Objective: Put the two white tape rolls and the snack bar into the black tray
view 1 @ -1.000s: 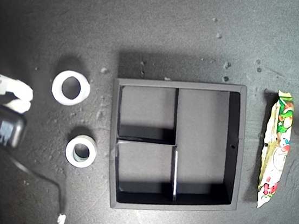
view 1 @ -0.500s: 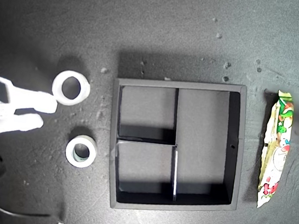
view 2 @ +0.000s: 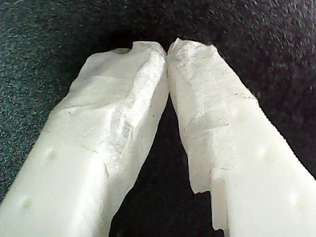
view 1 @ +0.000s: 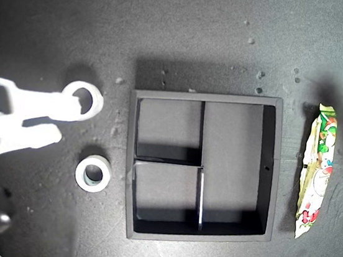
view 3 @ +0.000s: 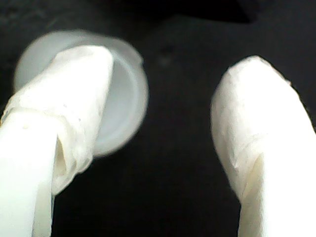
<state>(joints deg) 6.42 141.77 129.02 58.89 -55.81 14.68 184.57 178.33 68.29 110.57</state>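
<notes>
My second gripper (view 1: 66, 119) hangs spread wide with one finger over the wider tape roll (view 1: 82, 100), off the black tray (view 1: 266, 171) on the exterior view's left, apparently to straddle its rim, while my first gripper (view 2: 168, 49) is pinched empty.

We see two white tape rolls, the wider roll (view 1: 86, 96) plain and the smaller roll (view 1: 93, 175) grey-cored. The tray (view 1: 266, 171) is matte black; the snack bar (view 1: 316, 171) shows green, white and red cartoon print.
</notes>
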